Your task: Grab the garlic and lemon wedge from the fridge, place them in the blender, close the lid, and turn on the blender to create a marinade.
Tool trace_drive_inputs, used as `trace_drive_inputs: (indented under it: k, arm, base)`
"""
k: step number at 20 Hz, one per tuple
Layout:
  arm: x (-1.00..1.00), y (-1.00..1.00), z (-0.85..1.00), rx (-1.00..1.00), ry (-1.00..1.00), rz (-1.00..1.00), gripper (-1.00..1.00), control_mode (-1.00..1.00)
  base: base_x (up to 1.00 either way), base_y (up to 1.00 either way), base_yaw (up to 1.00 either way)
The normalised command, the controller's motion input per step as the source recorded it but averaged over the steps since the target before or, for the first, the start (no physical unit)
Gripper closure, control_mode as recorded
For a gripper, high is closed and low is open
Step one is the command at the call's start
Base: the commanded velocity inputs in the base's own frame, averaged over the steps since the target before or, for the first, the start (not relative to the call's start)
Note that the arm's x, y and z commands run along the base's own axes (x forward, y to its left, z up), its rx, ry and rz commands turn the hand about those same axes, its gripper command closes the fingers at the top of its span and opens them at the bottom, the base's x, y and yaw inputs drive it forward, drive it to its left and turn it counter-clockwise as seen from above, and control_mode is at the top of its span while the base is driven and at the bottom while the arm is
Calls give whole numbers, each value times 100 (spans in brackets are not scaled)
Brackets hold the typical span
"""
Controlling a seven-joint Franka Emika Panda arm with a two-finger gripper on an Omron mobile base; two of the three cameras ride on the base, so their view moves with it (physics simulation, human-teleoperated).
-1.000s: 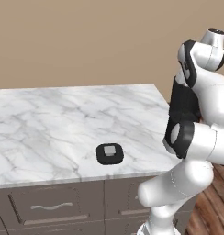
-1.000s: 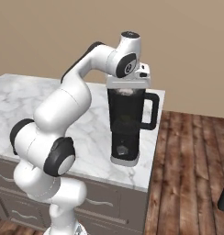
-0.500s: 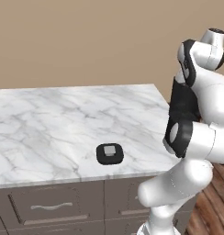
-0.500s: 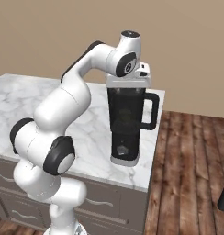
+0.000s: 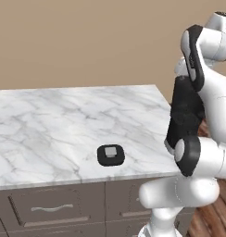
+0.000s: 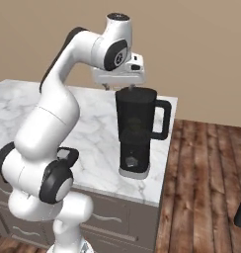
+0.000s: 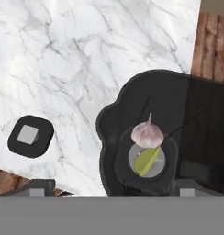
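Inside the blender (image 7: 178, 133), pinkish garlic (image 7: 147, 134) seemingly touches a green wedge (image 7: 146, 160); tool (image 6: 123, 88) open.

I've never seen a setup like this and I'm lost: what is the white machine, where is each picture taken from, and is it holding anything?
It is a white robot arm in a rendered kitchen. Two pictures come from cameras on its base, behind it to the left and right. The third looks down from the hand itself.

On the marble counter stands a black blender, near the counter's end. Its flat black lid lies apart on the marble, so the jug is open.

The gripper hangs just above the jug. Its jaws are open and hold nothing. Looking straight down into the jug, the hand view shows the garlic and a yellow-green lemon wedge at the bottom.
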Motion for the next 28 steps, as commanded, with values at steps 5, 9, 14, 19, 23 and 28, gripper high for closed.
trace_drive_inputs:
  k: [5, 9, 14, 19, 23, 28]
  arm:
    - [-70, 100, -42, 0, 18, -1, -100, -100]
    - [-81, 100, -69, 1, 23, -10, -100, -100]
    - [-57, 100, -89, 0, 24, -10, -100, -100]
    - [16, 91, -77, 0, 29, -13, -100, -100]
    - [39, 57, -72, -4, 20, -14, -100, -100]
    - [23, 42, -66, -11, 8, -9, -100, -100]
  base:
    - [0, 0, 0]
    - [0, 0, 0]
    - [0, 0, 0]
    - [0, 0, 0]
    - [0, 0, 0]
    - [0, 0, 0]
